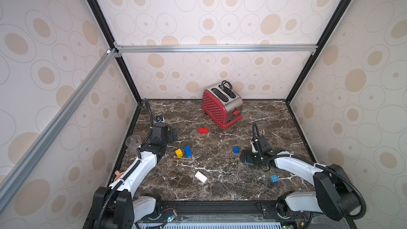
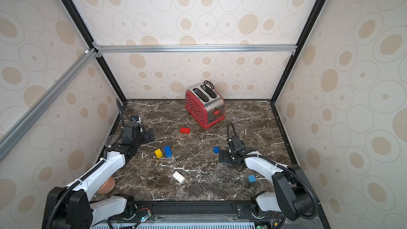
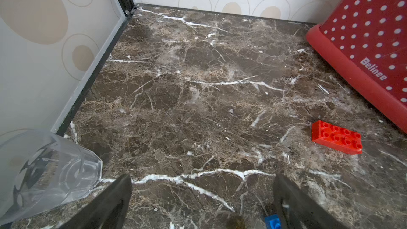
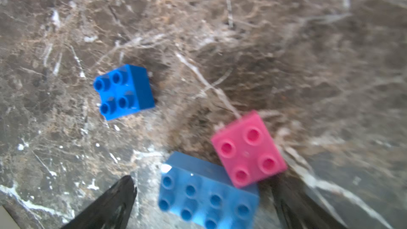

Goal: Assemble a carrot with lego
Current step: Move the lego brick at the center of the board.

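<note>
The dark marble table (image 1: 220, 117) fills the floor of the booth. Taking its centre as the dial in both top views, with twelve at the back wall, the red polka-dot toaster (image 1: 221, 106) stands at twelve o'clock. The left gripper (image 3: 201, 177) hangs at ten o'clock with its fingers spread wide and nothing between them. The right gripper (image 4: 202, 181) is low at about four o'clock, its fingers equally spread. A clear plastic cup (image 3: 48, 172) stands upright at the nine o'clock edge. The lego lies loose as separate bricks. The red brick (image 1: 203, 130) is at eleven o'clock, near the toaster's foot, and the white brick (image 1: 200, 176) is at seven. The pale-blue long brick (image 4: 207, 194) sits between the right gripper's parted fingers, with a gap on each side in the wrist view. The blue long brick (image 1: 187, 151) is at nine o'clock, just beside the yellow brick (image 1: 178, 153). The pink brick (image 4: 248, 148) meets the pale-blue long brick at a corner, though I cannot tell whether it rests on it. The dark-blue square brick (image 1: 236, 149) is at three o'clock, and the pale-blue square brick (image 1: 274, 178) is at four, near the right arm.
</note>
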Robot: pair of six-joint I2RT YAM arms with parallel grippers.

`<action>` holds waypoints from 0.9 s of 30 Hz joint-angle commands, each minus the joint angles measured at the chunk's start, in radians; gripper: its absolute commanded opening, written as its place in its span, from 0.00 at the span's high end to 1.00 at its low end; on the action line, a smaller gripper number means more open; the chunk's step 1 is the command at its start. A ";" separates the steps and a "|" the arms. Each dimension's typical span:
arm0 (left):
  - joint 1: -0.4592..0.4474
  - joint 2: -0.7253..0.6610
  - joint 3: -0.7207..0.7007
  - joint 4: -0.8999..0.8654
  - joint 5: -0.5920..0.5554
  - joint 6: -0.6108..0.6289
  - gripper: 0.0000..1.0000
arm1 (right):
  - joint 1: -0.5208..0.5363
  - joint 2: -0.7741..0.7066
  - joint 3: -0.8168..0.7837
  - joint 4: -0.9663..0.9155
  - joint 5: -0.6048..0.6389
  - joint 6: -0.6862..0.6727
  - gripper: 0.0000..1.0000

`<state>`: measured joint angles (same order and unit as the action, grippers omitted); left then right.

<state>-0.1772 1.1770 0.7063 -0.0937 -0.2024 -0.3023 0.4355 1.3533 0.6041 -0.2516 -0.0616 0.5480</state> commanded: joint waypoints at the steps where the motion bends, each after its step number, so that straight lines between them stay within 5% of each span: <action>1: -0.005 -0.015 0.011 -0.031 0.008 -0.023 0.01 | 0.049 0.048 0.016 0.026 -0.047 0.050 0.00; 12: -0.004 -0.009 0.018 -0.040 0.011 -0.024 0.01 | 0.195 0.197 0.156 -0.031 -0.071 0.060 0.00; 27: -0.013 -0.014 0.024 -0.066 0.052 -0.060 0.01 | 0.298 0.161 0.143 -0.158 -0.068 0.150 0.01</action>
<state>-0.1818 1.1770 0.7063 -0.1360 -0.1551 -0.3443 0.7029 1.5139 0.7700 -0.3107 -0.1055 0.6449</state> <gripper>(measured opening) 0.992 0.995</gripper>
